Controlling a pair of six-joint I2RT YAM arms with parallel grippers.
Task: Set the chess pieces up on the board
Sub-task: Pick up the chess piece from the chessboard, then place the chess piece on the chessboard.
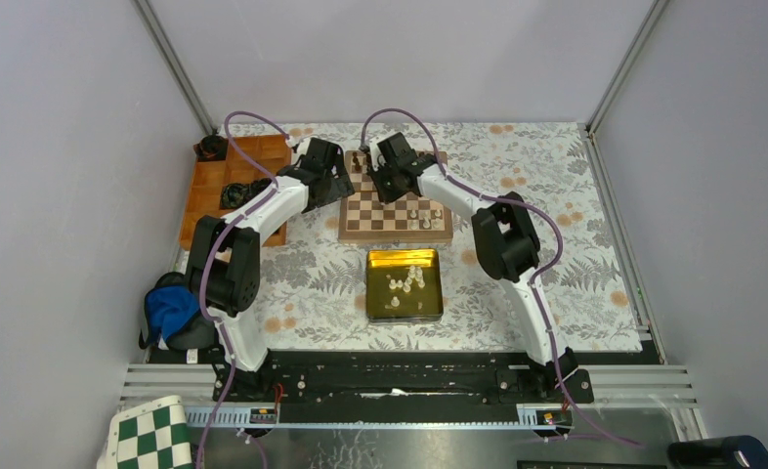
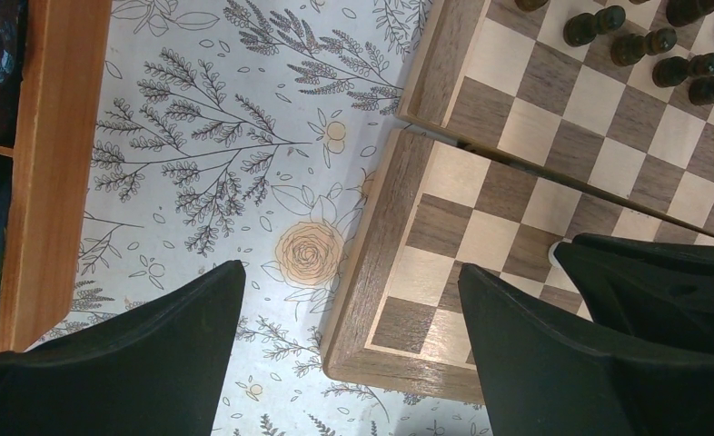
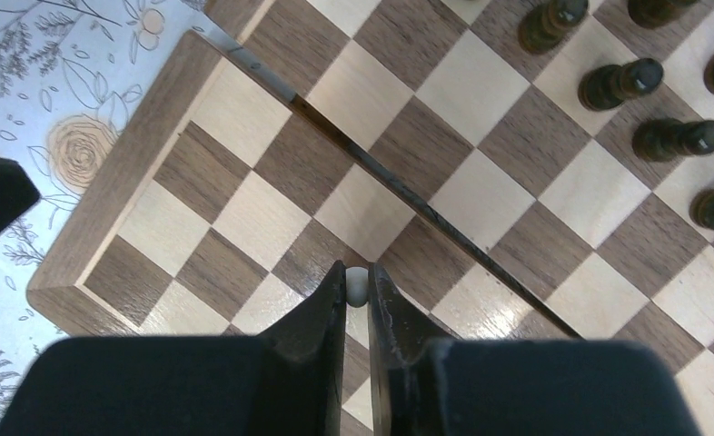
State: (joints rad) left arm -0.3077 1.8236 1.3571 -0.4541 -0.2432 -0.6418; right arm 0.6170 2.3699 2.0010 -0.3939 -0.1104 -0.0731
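Observation:
The board (image 1: pixel 380 210) lies at the table's far middle, with dark brown pieces (image 3: pixel 617 82) lined up on its far rows. My right gripper (image 3: pixel 358 272) hangs low over the left half of the board (image 3: pixel 244 145), shut on one cream-white chess piece (image 3: pixel 357 289) pinched at the fingertips. More cream-white chess pieces (image 1: pixel 405 283) sit in a yellow tin, and a few (image 1: pixel 419 217) stand on the board's near rows. My left gripper (image 2: pixel 352 268) is open and empty, straddling the board's left rim (image 2: pixel 371 272), one finger above the tablecloth, the other above the squares.
An orange wooden compartment tray (image 1: pixel 214 186) stands left of the board, close to the left arm. The yellow tin (image 1: pixel 372 293) sits between the arms in front of the board. A blue bundle (image 1: pixel 170 308) lies near the left base, a green-and-white checkered mat (image 1: pixel 150 435) below it.

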